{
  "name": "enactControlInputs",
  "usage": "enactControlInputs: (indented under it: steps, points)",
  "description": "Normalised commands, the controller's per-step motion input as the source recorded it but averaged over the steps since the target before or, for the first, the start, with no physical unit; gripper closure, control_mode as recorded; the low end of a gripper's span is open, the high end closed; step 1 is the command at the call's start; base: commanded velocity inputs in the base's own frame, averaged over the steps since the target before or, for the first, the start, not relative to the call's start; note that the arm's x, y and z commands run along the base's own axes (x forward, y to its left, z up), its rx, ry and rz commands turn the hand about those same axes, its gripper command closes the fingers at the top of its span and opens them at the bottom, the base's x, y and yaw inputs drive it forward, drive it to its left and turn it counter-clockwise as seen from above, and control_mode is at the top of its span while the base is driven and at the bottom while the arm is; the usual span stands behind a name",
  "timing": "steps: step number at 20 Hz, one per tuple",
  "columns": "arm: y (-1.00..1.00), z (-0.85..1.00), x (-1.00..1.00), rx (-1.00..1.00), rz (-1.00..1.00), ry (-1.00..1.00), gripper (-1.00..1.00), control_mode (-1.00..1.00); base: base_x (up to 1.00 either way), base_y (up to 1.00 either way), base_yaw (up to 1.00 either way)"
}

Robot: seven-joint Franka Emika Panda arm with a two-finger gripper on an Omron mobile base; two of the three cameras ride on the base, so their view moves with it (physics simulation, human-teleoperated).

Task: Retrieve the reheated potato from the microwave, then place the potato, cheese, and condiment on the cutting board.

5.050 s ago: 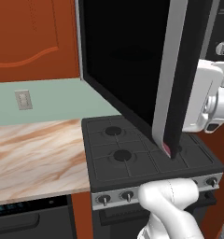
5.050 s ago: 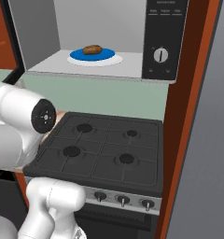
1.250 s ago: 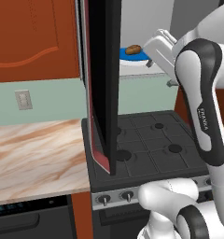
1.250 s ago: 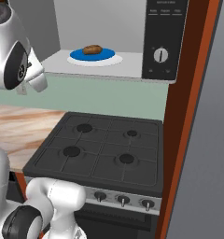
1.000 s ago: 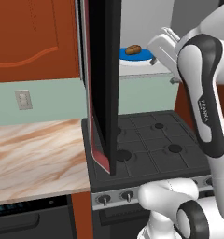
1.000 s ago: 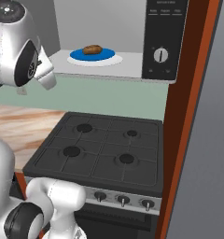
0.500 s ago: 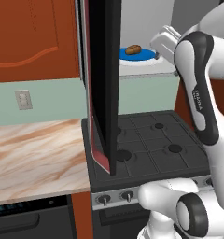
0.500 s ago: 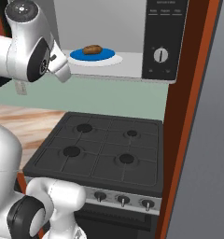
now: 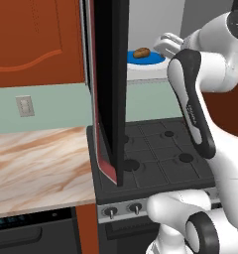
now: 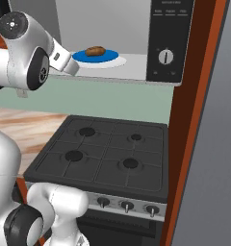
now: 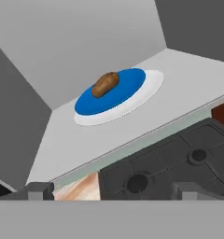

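The small, lumpy tan-brown potato (image 11: 105, 83) lies on a round blue plate (image 11: 128, 88) inside the open silver-framed microwave (image 10: 168, 43). The empty pincer (image 11: 111, 190) stands spread wide just outside. The potato is likely light, firm and rounded, so gripping across its narrow middle looks safest against rolling.

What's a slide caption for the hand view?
Open jaws face the potato on its blue plate inside the open microwave, stove below.
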Motion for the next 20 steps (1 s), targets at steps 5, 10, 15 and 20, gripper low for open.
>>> enactControlInputs:
  steps: [5,10,15,20]
  points:
    - [0.00,0.17,0.32,-0.15,0.00,-0.02,-1.00,-1.00,0.00,0.00,0.00]
    - [-0.01,0.16,0.41,-0.11,0.00,0.02,-1.00,-1.00,0.00,0.00,0.00]
    - [0.00,0.08,0.35,-0.08,0.04,0.00,-1.00,-1.00,0.00,0.00,0.00]
    - [0.00,0.02,0.35,-0.04,0.05,0.00,-1.00,-1.00,0.00,0.00,0.00]
